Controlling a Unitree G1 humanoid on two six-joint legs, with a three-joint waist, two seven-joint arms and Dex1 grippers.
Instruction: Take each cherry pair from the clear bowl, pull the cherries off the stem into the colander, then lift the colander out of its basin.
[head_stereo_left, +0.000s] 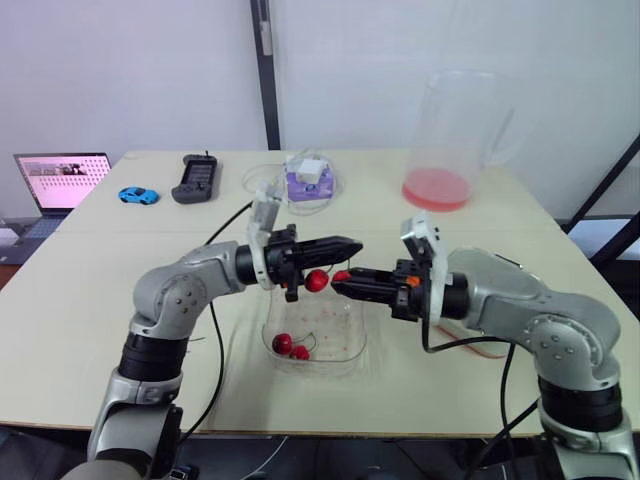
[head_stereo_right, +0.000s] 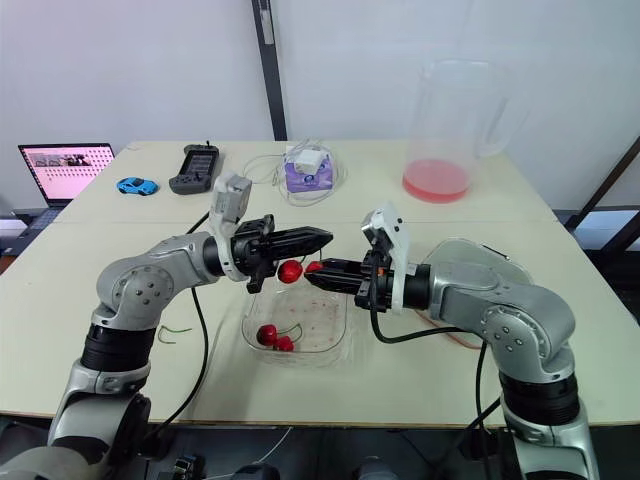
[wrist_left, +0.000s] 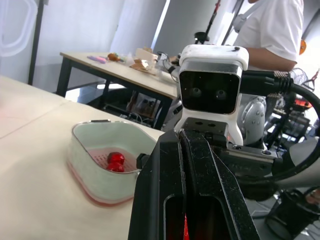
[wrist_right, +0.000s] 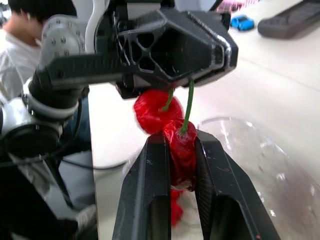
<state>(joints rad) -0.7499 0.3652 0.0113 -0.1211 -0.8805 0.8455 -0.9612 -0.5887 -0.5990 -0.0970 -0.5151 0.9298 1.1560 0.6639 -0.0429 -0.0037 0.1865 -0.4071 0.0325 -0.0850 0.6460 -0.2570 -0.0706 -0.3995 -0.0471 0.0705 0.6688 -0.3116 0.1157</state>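
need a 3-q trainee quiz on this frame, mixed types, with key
1. True or false: the right gripper is shut on a cherry.
2. What is the left gripper pinching? A) the stems; B) a spoon; C) nothing, it is open.
3. How many cherries can you see lying in the bowl?

Key: 1 true; 2 A; 3 two.
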